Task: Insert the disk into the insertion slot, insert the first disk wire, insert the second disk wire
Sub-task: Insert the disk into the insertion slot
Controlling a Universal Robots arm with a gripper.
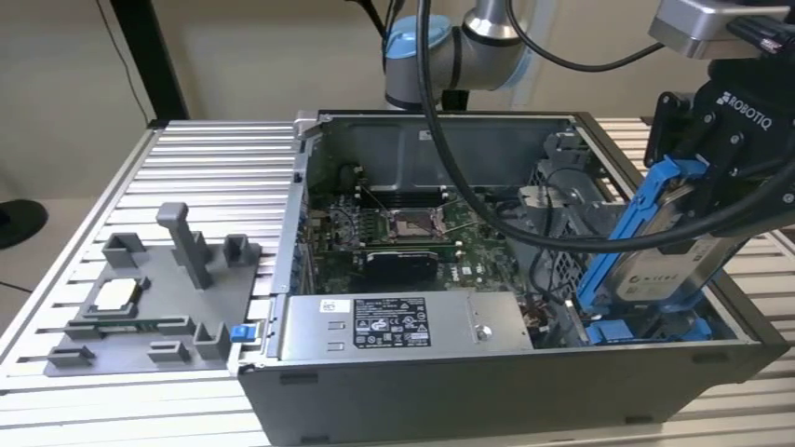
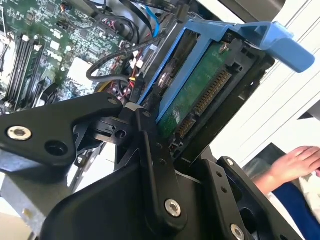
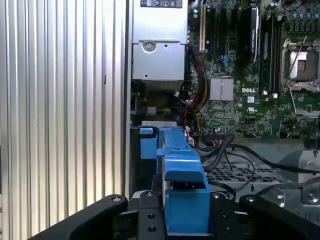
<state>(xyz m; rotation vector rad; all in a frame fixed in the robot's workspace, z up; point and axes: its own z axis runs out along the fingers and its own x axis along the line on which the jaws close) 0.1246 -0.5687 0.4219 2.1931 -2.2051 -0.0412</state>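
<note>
The black gripper [image 1: 706, 200] clamps the flat silver disk [image 1: 665, 265] by its blue plastic frame, holding it tilted on edge over the open metal computer case [image 1: 497, 391], at the exterior view's right.

A plain beige painted wall [image 1: 249, 56] stands behind in the exterior view; a black upright metal post [image 1: 147, 56] rises before it at the exterior view's left; a ribbed silver aluminium table top [image 1: 205, 177] lies below, evenly lit; pale floor [image 1: 22, 263] shows beside it, bearing a dark round object [image 1: 15, 223].
</note>
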